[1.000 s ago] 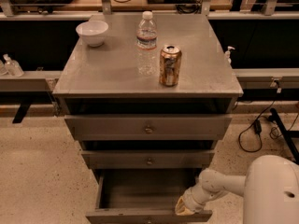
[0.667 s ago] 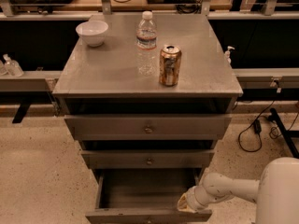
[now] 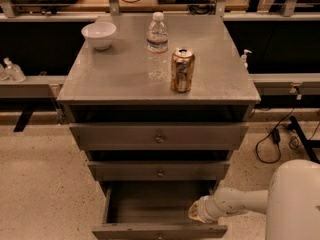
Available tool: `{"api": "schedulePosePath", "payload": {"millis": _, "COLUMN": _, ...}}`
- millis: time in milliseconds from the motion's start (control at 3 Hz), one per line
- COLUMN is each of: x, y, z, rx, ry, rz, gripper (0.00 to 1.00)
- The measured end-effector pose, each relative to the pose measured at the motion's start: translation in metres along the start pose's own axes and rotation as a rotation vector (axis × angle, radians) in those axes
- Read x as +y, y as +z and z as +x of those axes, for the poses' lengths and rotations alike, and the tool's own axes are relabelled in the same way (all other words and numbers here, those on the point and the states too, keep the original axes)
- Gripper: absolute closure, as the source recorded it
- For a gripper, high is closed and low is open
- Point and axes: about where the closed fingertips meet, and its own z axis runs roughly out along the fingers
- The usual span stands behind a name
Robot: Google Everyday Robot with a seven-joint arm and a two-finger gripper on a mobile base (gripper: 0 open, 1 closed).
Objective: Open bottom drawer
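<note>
text: I can read nothing on bottle [image 3: 157, 46] or can [image 3: 182, 70] | gripper [image 3: 196, 213]: at bottom drawer [image 3: 159, 230] right front corner

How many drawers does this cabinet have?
3, stacked: the top drawer under the tabletop, the middle drawer below it, and the bottom drawer lowest, pulled open. The gripper sits beside the bottom drawer's front corner.
</note>
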Motion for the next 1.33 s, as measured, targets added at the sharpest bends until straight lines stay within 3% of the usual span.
{"api": "schedulePosePath", "payload": {"millis": 333, "x": -0.013, "y": 0.019, "z": -0.001, "rx": -0.014, "ry": 0.001, "rz": 0.011, "gripper": 1.0}}
{"api": "schedulePosePath", "payload": {"millis": 1000, "x": -0.046, "y": 0.061, "z": 0.004, "rx": -0.151, "ry": -0.028, "rz": -0.049, "gripper": 1.0}}
{"api": "schedulePosePath", "payload": {"millis": 1333, "x": -0.043, "y": 0.066, "z": 0.004, "rx": -0.162, "ry": -0.027, "rz": -0.066, "gripper": 1.0}}
